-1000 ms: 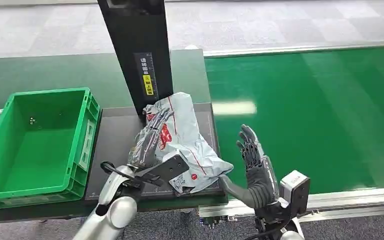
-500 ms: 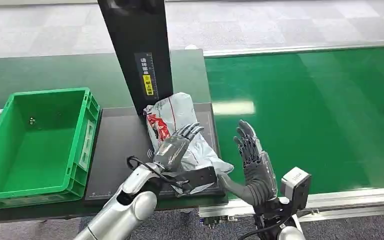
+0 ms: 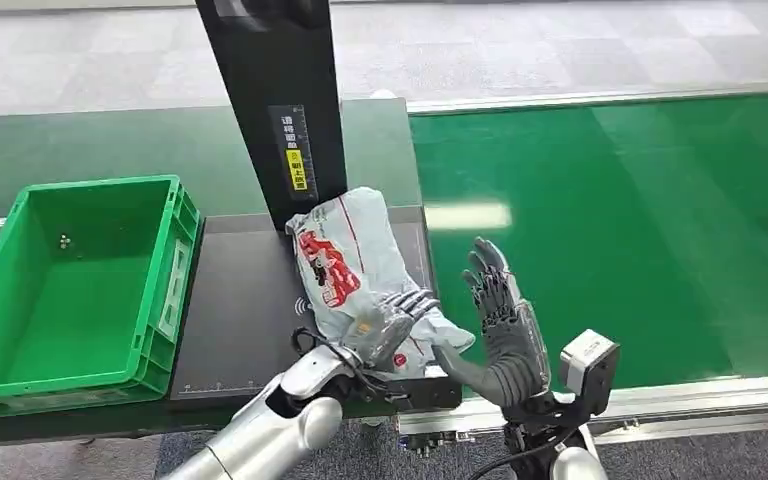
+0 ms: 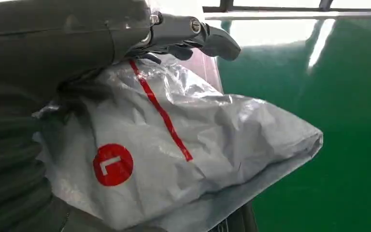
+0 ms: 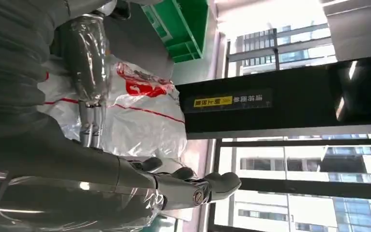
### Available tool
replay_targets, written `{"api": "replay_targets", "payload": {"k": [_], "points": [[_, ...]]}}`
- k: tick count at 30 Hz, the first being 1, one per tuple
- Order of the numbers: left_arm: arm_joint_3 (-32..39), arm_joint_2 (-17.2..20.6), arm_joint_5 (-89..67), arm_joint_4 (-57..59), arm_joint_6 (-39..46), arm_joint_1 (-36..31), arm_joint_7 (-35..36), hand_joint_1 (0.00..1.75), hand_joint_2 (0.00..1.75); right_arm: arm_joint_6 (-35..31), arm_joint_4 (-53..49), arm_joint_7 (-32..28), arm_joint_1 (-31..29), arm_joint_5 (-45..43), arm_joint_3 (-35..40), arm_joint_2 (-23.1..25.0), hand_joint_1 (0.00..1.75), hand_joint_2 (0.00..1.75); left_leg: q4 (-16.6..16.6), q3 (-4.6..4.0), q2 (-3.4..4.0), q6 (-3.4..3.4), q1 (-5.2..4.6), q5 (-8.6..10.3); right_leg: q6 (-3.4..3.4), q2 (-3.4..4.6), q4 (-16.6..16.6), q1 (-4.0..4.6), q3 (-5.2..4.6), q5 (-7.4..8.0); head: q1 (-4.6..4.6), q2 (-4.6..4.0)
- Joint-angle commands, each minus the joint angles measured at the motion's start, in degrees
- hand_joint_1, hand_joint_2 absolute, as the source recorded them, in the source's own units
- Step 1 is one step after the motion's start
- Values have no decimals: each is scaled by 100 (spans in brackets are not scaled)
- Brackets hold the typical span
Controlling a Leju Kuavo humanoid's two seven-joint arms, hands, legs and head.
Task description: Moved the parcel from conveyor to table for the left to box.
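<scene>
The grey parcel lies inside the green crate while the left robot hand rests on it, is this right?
Not quite. The head view shows the grey parcel on the dark table plate beside the green crate, not inside it. The left robot hand does rest on it.

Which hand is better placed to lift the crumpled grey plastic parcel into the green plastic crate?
Left. The left hand already rests on the grey plastic parcel, on the green plastic crate's side. The right hand stands open beside it, farther away.
</scene>
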Motion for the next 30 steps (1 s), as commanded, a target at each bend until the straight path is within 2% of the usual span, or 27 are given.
{"api": "replay_targets", "payload": {"k": [1,15,16,17,18,30], "points": [[-433,44,-43,705,-15,-185,20,0,175,-21,115,-5,-64,-27,50,115,0,175,-10,11,2,0,-1,2,-6,5,-8,0,9,2,0,0],[-739,89,-163,669,-103,-103,-30,2,175,54,-41,-34,15,61,-1,49,0,175,-39,27,-5,4,-5,16,-14,3,-37,-3,26,15,0,0],[-744,102,-165,664,-109,-102,-30,44,175,59,-37,-48,9,61,-7,40,0,175,-20,18,-1,2,-5,7,-10,4,-17,-3,15,6,0,0],[-747,110,-161,649,-115,-98,-27,162,175,65,-40,-53,12,59,-9,39,0,175,-18,16,1,2,-4,5,-8,6,-15,-2,13,5,0,0],[-755,130,-155,597,-123,-96,-44,175,175,68,-63,-55,15,59,-29,38,0,175,-13,13,1,1,-3,2,-7,5,-10,-2,11,2,0,0],[-737,291,93,216,-245,-36,-328,175,175,210,-94,-61,-8,76,-95,60,0,175,-9,22,6,0,-2,1,-5,8,-6,-1,19,3,-2,0]]}}
